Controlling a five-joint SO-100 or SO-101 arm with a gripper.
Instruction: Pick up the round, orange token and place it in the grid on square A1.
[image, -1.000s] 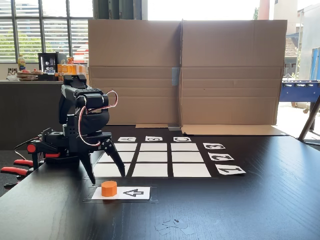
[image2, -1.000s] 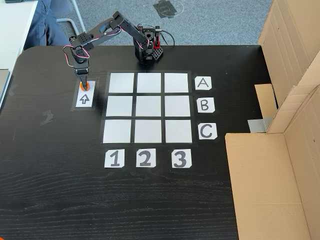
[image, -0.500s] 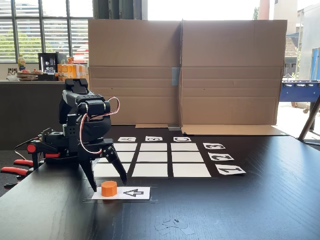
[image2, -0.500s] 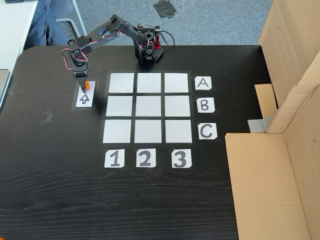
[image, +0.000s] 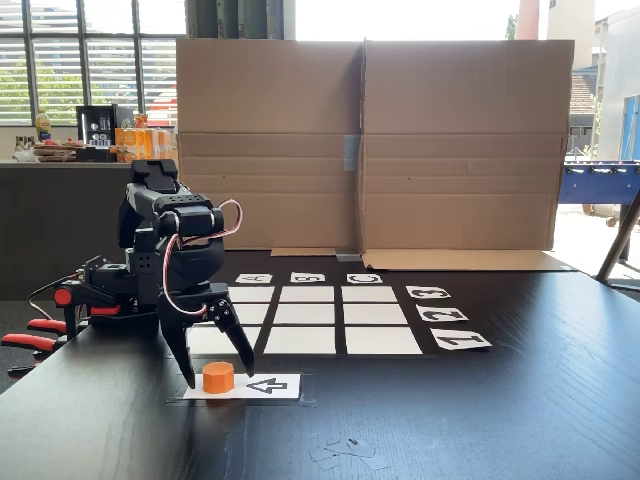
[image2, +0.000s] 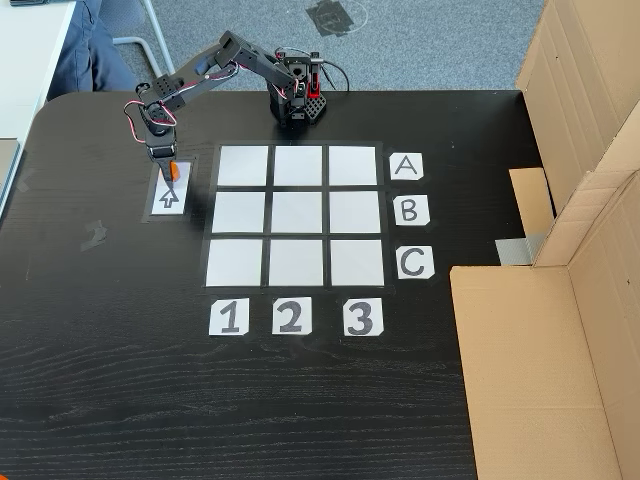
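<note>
The orange token (image: 218, 376) stands on the left end of a white arrow card (image: 262, 385) in the front view. My gripper (image: 219, 377) reaches down over it, open, one finger on each side and a small gap at both. In the fixed view from above, the gripper (image2: 168, 174) covers most of the token (image2: 173, 172). The grid (image: 307, 315) (image2: 296, 213) lies just beyond the card. Square A1 (image2: 243, 166) is the cell next to the card, and the front view shows square A1 (image: 205, 342) partly behind my fingers.
Tall cardboard walls (image: 365, 140) (image2: 580, 250) close off one side of the black table. The arm's base (image2: 298, 95) sits at the table edge, with red clamps (image: 30, 340) beside it. Paper scraps (image: 345, 452) lie near the front edge.
The gripper has come down and forward, from above the token to around it, fingertips now near the card. The jaws stayed open and the token has not moved.
</note>
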